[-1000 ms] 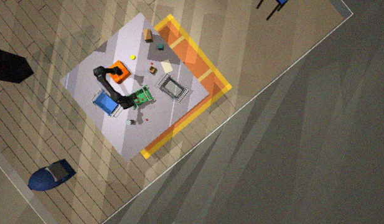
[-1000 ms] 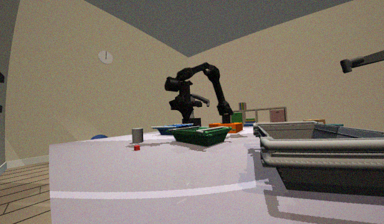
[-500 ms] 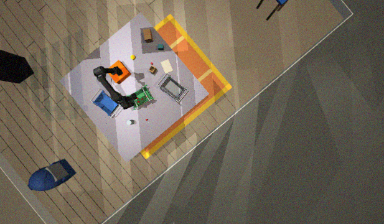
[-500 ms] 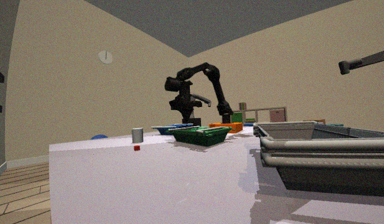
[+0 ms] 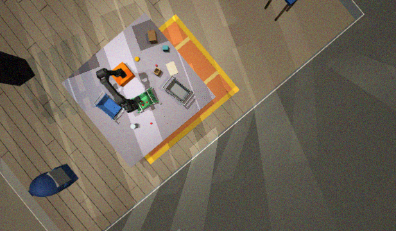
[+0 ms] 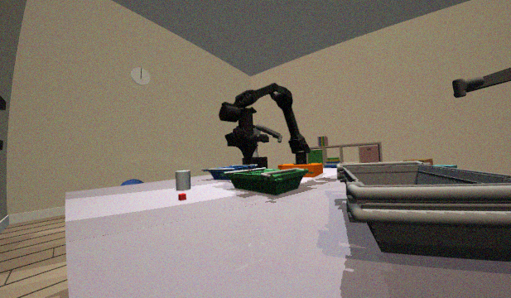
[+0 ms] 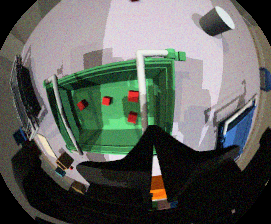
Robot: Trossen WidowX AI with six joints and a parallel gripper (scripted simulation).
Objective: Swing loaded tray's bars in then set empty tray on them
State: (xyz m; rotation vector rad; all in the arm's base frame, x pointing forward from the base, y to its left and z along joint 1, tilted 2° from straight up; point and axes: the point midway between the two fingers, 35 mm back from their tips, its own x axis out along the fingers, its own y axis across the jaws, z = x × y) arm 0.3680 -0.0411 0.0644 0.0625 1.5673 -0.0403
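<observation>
A green tray [image 5: 149, 102] [image 6: 265, 184] [image 7: 118, 137] holds several red blocks [image 7: 106, 101]. One wire bar [image 7: 141, 85] lies across its top, inside the end nearer the blue tray. The other bar [image 7: 61, 111] lies across near the opposite end. An empty blue tray [image 5: 108, 106] [image 6: 222, 173] [image 7: 240, 132] stands on one side. An empty grey tray [image 5: 178, 90] [image 6: 437, 236] stands on the other. My gripper [image 6: 248, 158] [image 7: 152, 128] is shut with nothing in it, above the green tray's side near the inset bar. In the wrist view its fingertips overlap that bar's lower end; contact cannot be told.
A grey cylinder [image 5: 133, 126] [image 6: 183, 180] [image 7: 213, 23] and a loose red block [image 5: 151, 123] [image 6: 182, 197] stand beyond the trays. A brown box [image 5: 152, 36], a teal block [image 5: 165, 48], a small brown box [image 5: 157, 71] and a cream pad [image 5: 172, 68] lie farther off.
</observation>
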